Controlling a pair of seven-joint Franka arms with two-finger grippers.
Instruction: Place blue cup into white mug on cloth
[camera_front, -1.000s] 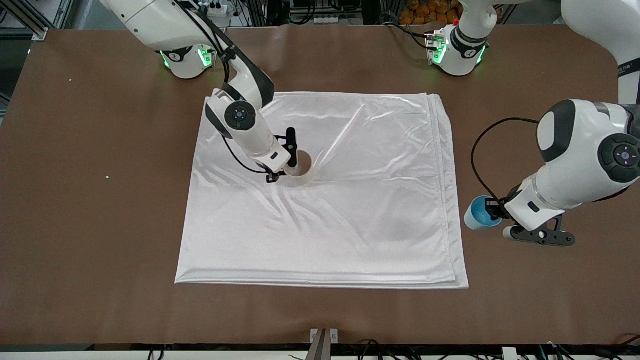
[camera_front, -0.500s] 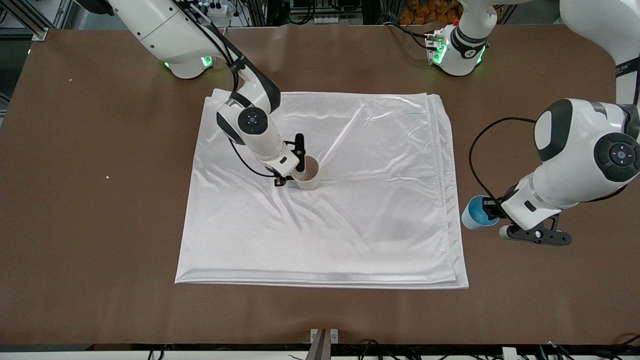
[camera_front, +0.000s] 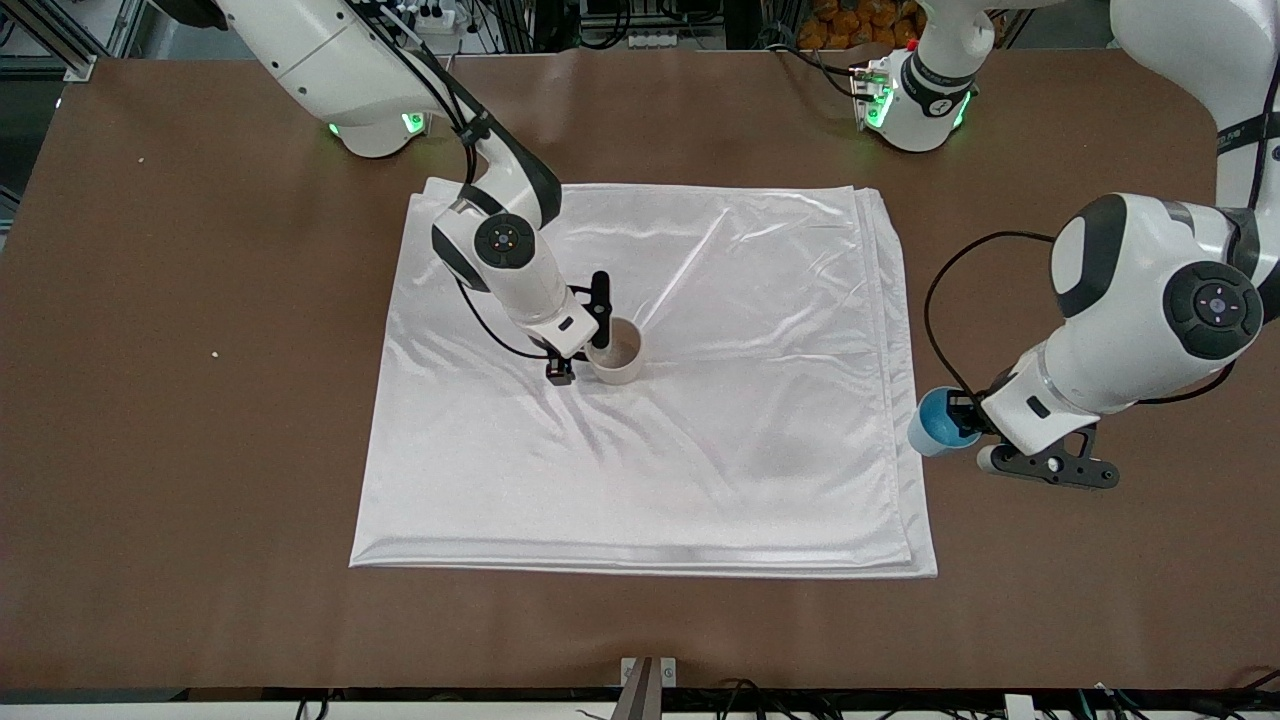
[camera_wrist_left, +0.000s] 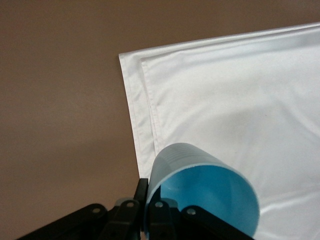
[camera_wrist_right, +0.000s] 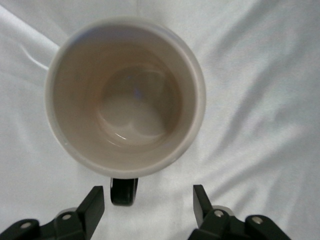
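I take the white mug (camera_front: 620, 357) as my landmark: it stands upright on the cloth (camera_front: 700, 480), mouth up, somewhat toward the right arm's end of the cloth's middle, so its opening is free to receive a cup from above. In the right wrist view the interior is bare (only a faint stain shows) and the small black handle (camera_wrist_right: 123, 191) points toward the right pincer.

The right pincer (camera_front: 580, 345) sits right at the mug on the handle side. Its fingers (camera_wrist_right: 93, 205) are spread, released, with the handle between them and neither visibly touching it. I judge the mug has been set where it is wanted and this arm is letting go; it will need to clear the space above before anything comes down.

The blue cup (camera_front: 930, 422) is well apart from the mug, toward the left arm's end of the desk (camera_front: 1050, 600), just over the cloth's layered edge. The left pincer (camera_front: 968, 425) is clenched on the cup's rim, one finger inside, one outside, and the cup hangs tilted, mouth partly sideways. In my judgement that rim hold suits lowering the narrower cup base-first, once it is brought upright over the mug.
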